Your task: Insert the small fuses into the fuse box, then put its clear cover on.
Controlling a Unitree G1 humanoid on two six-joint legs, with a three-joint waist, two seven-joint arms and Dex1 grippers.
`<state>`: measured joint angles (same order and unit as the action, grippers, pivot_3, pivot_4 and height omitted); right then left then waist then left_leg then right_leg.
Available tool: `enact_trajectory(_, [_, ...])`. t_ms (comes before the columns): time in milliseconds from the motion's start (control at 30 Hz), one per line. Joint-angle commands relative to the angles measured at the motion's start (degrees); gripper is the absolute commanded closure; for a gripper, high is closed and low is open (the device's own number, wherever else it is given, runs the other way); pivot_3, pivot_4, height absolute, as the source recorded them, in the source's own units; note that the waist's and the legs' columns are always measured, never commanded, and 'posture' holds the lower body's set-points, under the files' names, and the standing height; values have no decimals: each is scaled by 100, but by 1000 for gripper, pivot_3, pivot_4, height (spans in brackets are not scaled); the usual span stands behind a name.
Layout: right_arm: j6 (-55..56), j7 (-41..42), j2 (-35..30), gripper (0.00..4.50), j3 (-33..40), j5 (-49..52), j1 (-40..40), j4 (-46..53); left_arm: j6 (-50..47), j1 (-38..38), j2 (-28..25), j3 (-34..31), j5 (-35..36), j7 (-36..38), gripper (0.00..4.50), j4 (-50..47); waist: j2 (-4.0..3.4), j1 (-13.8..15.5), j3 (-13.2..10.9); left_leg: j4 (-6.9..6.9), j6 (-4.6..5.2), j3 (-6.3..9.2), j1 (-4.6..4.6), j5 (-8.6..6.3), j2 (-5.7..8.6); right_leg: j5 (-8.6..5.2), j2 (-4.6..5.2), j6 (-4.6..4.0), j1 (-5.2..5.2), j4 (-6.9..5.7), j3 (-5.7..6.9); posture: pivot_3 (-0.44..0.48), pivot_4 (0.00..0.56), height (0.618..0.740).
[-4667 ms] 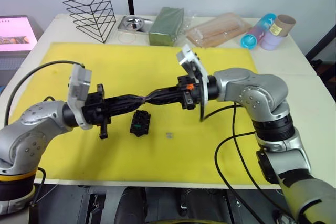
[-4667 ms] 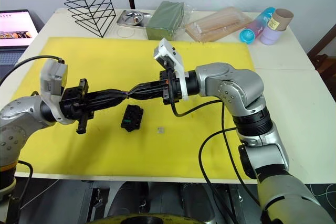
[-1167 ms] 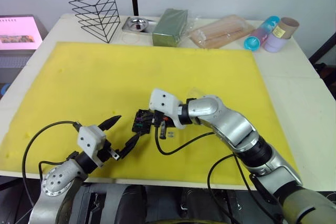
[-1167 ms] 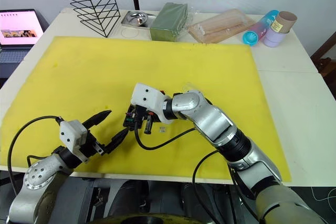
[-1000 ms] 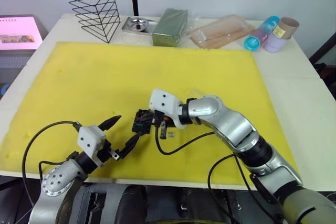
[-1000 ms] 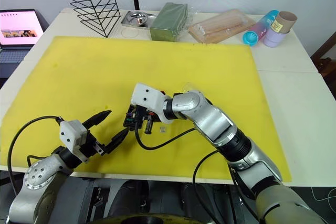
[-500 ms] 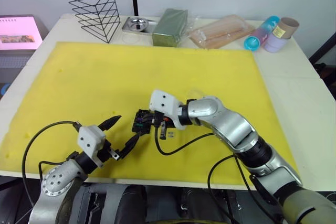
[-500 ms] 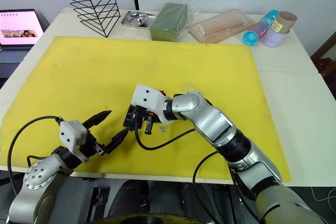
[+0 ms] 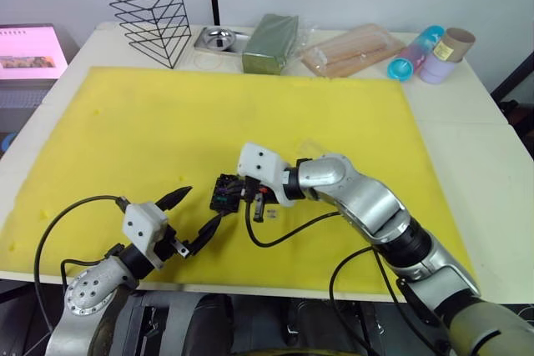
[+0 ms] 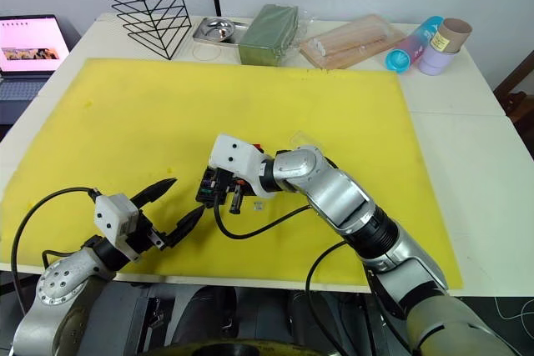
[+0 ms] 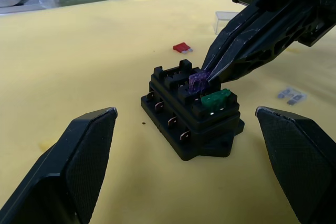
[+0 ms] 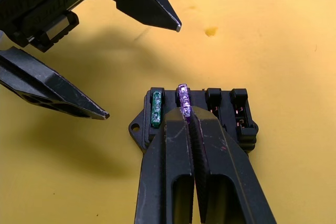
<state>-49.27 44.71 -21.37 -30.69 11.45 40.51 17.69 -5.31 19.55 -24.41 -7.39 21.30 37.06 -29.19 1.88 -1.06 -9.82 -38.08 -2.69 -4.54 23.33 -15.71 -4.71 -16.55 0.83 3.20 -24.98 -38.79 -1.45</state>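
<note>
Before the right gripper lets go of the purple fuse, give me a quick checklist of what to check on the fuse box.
1. Right gripper shut on the purple fuse: ok.
2. Purple fuse over a slot of the fuse box, beside the green fuse: ok.
3. Purple fuse pushed fully down: cannot tell.
4. Left gripper open and apart from the box: ok.
5. Red fuse in the box: not ok, lying on the yellow mat.
6. Clear cover on the box: not ok, on the mat behind it.
</note>
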Motion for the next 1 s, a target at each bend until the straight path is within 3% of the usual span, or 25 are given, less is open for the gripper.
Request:
enact_trajectory(33, [4, -18, -7, 4500, -114, -79, -73, 53, 118, 20, 25, 78, -7, -12, 27, -124, 0, 0, 2, 0, 0, 0, -1, 0, 0, 0, 0, 0, 0, 0, 0, 0, 150, 740])
enact_trajectory(600, [114, 14, -14, 4500, -116, -144, -86, 35, 113, -26, 28, 91, 9, -45, 27, -97, -6, 0, 18, 0, 0, 1, -5, 0, 0, 0, -1, 0, 6, 0, 0, 0, 150, 740])
enact_trajectory(1000, [-446, 54, 252, 4500, 453, 466, 2, 204, 126, -85, 31, 94, -5, -54, 27, -39, -6, -1, 18, 0, 0, 1, -4, 0, 0, 0, -1, 0, 6, 0, 0, 0, 150, 740])
